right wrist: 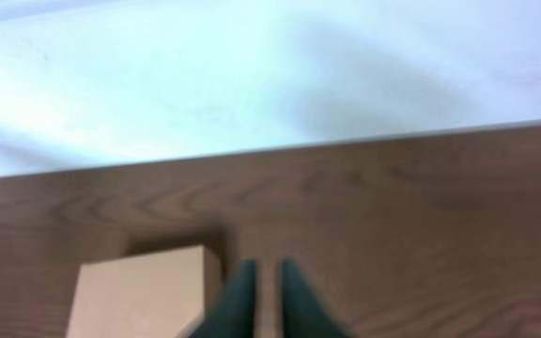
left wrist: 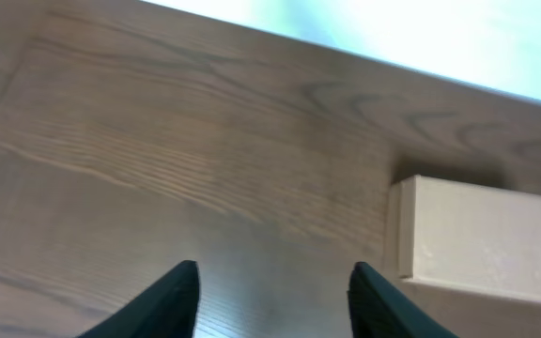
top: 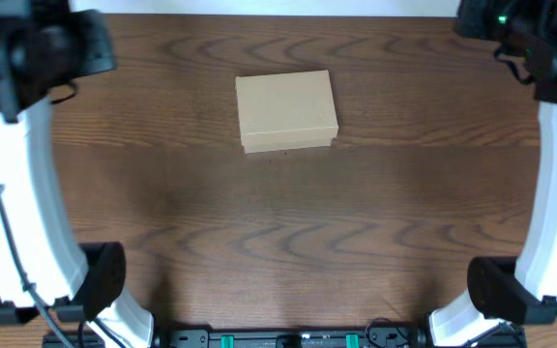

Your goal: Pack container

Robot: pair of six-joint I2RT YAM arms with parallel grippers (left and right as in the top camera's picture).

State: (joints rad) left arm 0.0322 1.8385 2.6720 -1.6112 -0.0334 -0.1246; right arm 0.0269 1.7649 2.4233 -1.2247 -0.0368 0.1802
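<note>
The container sits on the wooden counter, towards the far edge and about midway between the two arms, with its flap lid lying flat and shut. Neither arm touches it. The left tool hovers well to the container's left with its fingers spread wide and nothing between them. The right tool hangs high up and well to the container's right, its fingers drawn narrow with only a thin gap and nothing gripped. No loose item waiting to go in shows in any view, and the closed lid hides whatever is inside. Judging by this, the packing is either finished with the lid down or not yet begun. If anything remains, it is opening the flap and loading.
</note>
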